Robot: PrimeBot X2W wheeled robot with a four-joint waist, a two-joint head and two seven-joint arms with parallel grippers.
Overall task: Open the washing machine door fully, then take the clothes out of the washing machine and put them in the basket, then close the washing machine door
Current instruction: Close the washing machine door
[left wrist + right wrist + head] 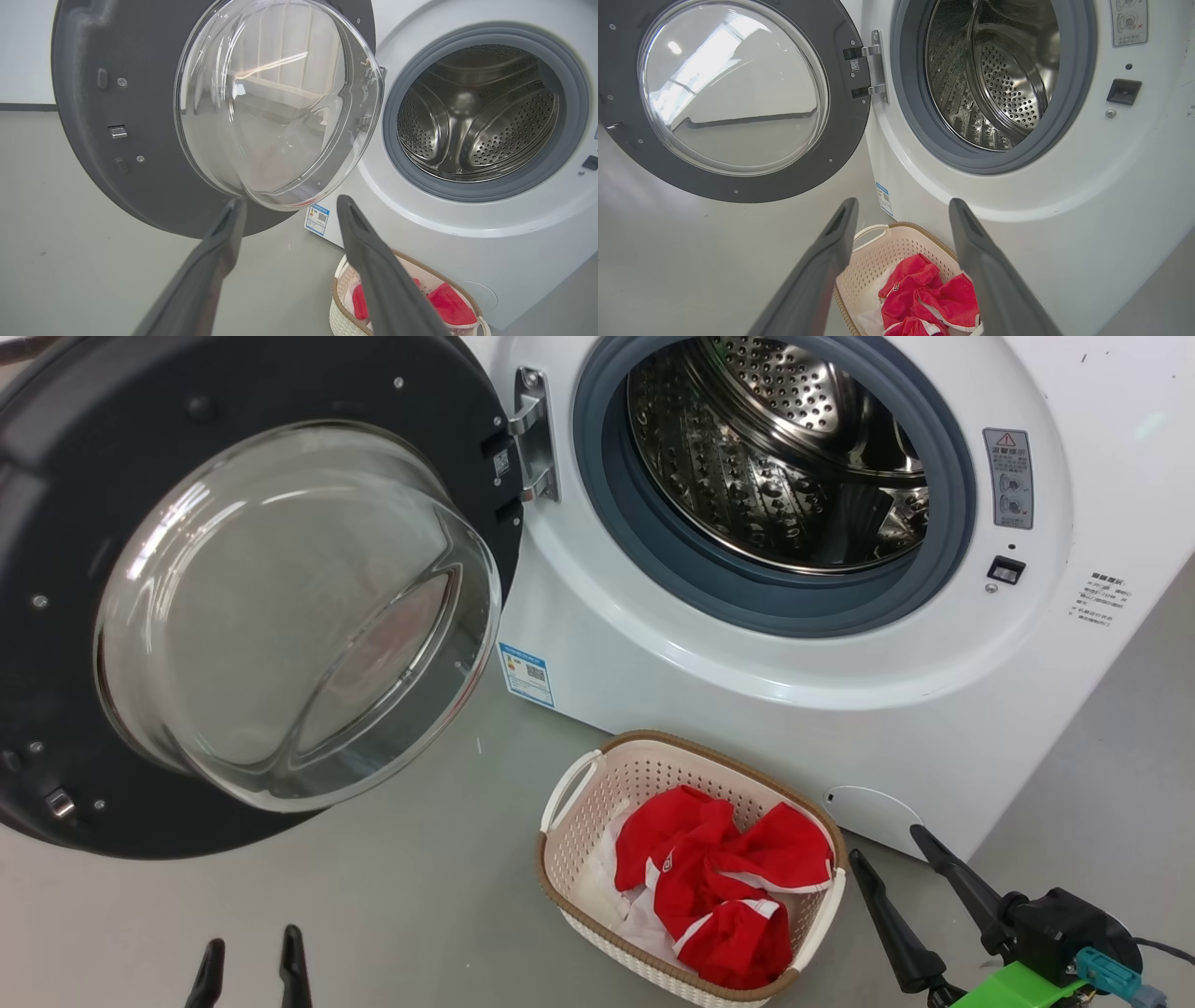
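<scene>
1. Lying in the cream perforated plastic basket (pixel 653 739) on the floor, beside the white front-loading washing machine (pixel 653 663): the red-and-white clothes (pixel 719 887).
2. Left gripper (pixel 252 938) and right gripper (pixel 885 843): fingers spread wide, empty.
3. Black-rimmed round glass door (pixel 289 616) stands swung wide; a push on its bulging glass may slip, leaving it unlatched.

The door (pixel 56 523) is hanging swung out to the left of the washer (pixel 653 653), hinged beside the mouth of the drum (pixel 747 467). The basket (pixel 597 812) is sitting on the floor (pixel 373 896) just before the washer, below the mouth, with the clothes (pixel 719 877) lying in it. The left gripper (pixel 250 938) is hovering before the door, well left of the basket; the right gripper (pixel 885 843) is hovering just right of the basket.
</scene>
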